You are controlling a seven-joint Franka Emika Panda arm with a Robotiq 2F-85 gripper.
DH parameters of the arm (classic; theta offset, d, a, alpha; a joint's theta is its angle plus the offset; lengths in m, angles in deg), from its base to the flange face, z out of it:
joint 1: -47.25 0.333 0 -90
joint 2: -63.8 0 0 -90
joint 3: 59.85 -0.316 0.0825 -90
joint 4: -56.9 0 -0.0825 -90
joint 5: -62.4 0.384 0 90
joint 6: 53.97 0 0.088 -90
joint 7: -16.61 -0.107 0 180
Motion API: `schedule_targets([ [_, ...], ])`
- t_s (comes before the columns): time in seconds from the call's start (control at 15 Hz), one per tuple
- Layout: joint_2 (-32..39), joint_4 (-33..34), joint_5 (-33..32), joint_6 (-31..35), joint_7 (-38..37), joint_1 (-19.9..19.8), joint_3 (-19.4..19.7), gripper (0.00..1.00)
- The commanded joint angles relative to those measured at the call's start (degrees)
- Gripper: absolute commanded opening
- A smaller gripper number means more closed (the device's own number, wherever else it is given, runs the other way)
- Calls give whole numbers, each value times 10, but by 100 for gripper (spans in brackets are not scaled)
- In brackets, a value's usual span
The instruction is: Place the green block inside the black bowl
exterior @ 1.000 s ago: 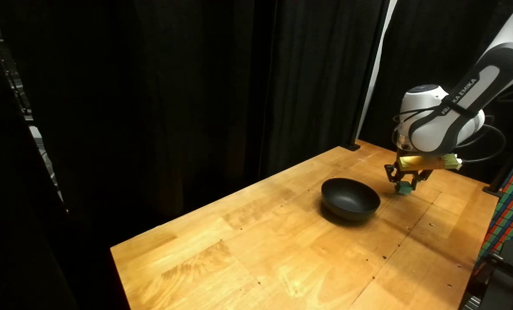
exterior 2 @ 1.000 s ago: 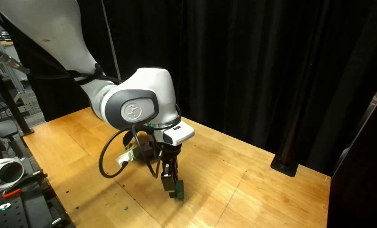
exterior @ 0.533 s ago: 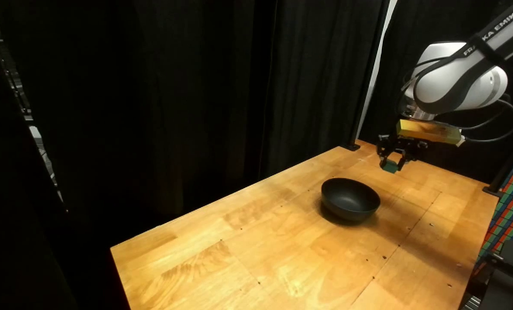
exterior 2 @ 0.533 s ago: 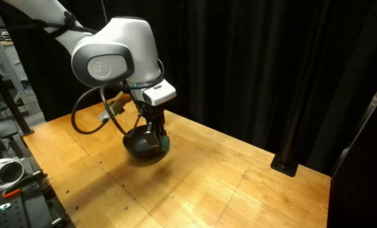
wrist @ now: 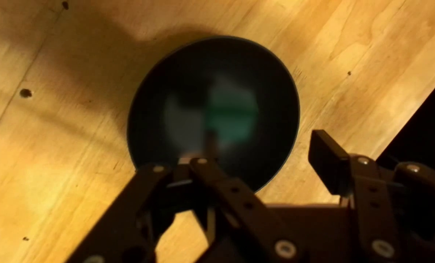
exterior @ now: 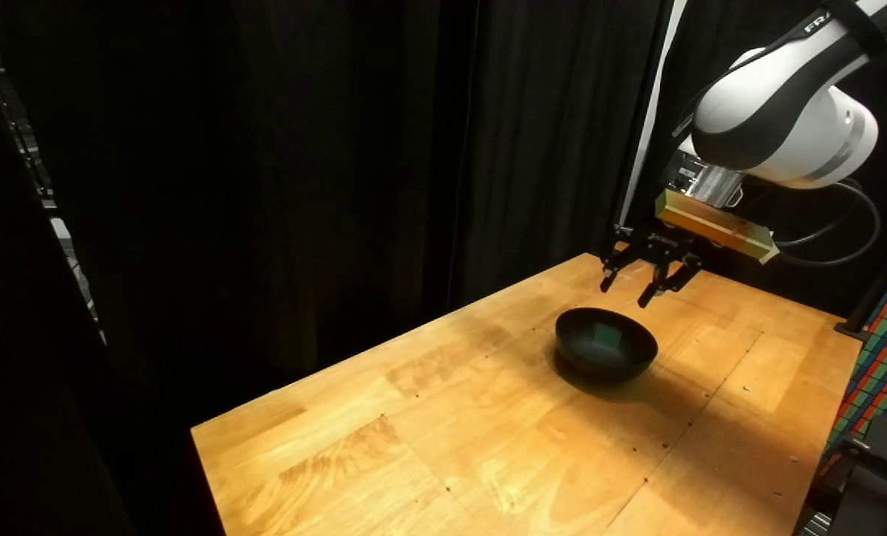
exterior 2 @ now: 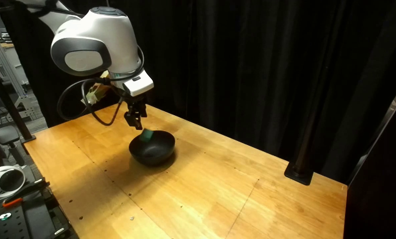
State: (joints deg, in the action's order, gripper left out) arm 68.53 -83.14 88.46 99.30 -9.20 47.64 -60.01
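Showing below the tool (exterior: 626, 291): green block (exterior: 607, 335)

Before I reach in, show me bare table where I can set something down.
In an exterior view, bare table runs from the black bowl to the left corner; in an exterior view, also from bowl to the black post base. Crowded: the bowl, green block blurred in or over it, open pincer hanging close by.

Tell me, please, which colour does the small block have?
The block is dark green, slightly bluish; this shows best in an exterior view.
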Motion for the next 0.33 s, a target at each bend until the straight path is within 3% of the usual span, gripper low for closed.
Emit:
schedule_targets([
  [0.0, -34, -1, 4, -38, 18, -10, 6, 96],
  [0.13, -68, 16, 29, -143, 53, -29, 17, 100],
  [0.27, -98, 22, -5, -227, 39, -42, 37, 100],
])
